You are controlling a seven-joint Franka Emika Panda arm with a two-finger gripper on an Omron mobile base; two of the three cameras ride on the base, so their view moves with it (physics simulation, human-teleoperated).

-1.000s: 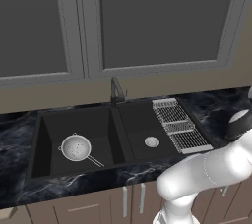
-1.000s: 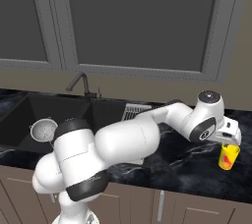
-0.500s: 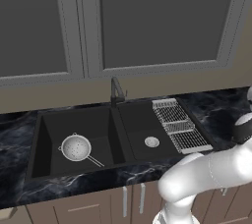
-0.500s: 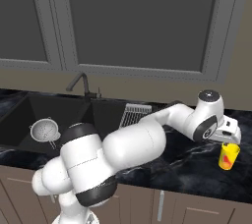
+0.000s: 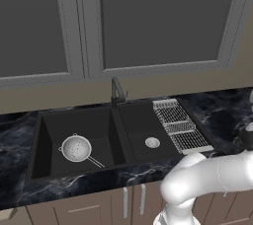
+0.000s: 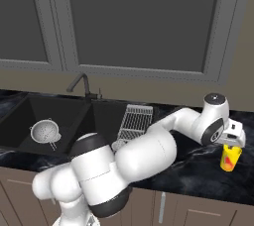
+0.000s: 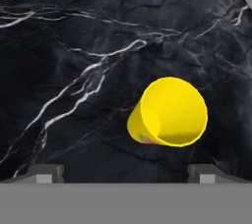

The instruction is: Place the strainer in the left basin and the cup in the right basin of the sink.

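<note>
- On the black marbled countertop (image 6: 198, 170), far right of the sink (image 5: 123, 135), the yellow cup (image 6: 229, 156) is seen upright beneath the gripper (image 6: 232, 141), whose jaws are spread wide with nothing held.
- The strainer (image 5: 76, 148) is lying in the left basin (image 5: 94, 130).
- The cup sits off-centre between the fingertips (image 7: 47, 173); it could be tipped if the descent is made uncorrected.

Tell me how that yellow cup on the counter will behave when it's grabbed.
The cup is small, open and empty, so probably light. Its smooth round wall may slip or tip under an off-centre pinch. The open tool looks wide enough to straddle it.
</note>
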